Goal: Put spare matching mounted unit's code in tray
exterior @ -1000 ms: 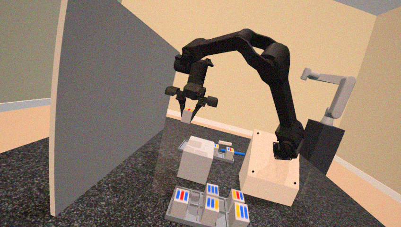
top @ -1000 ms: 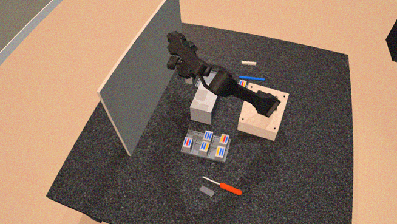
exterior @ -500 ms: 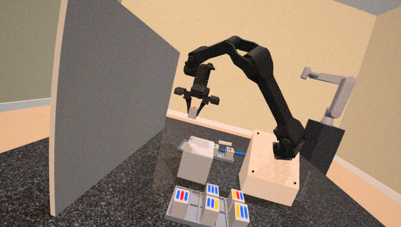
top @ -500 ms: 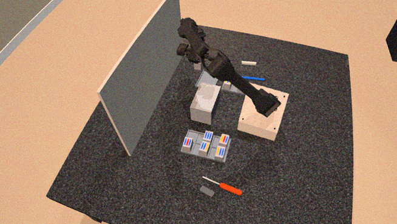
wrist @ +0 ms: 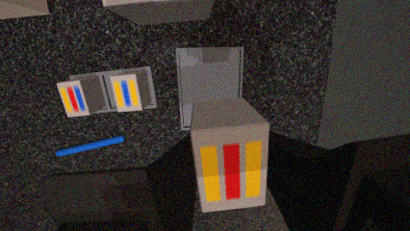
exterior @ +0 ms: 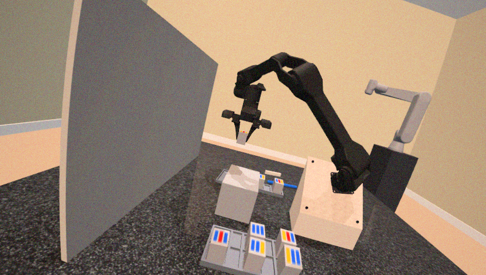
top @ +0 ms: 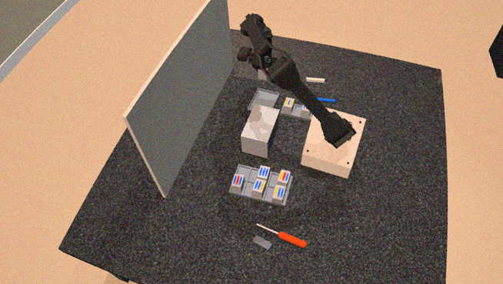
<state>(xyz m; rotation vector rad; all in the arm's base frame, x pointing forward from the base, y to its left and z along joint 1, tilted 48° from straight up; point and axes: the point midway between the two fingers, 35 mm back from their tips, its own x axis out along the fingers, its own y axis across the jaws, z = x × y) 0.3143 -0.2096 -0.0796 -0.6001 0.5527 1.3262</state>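
My gripper is shut on a spare block with yellow, red and yellow stripes. It holds the block high in the air, behind the mounted unit, a pale box. The empty grey tray lies on the mat below. In the wrist view the block overlaps the tray's near end. A rack of several striped spares stands in front of the unit.
A small rack with two spares sits beside the tray, with a blue pen and a white stick. A tall grey panel stands left. The arm's pedestal is right. A screwdriver lies in front.
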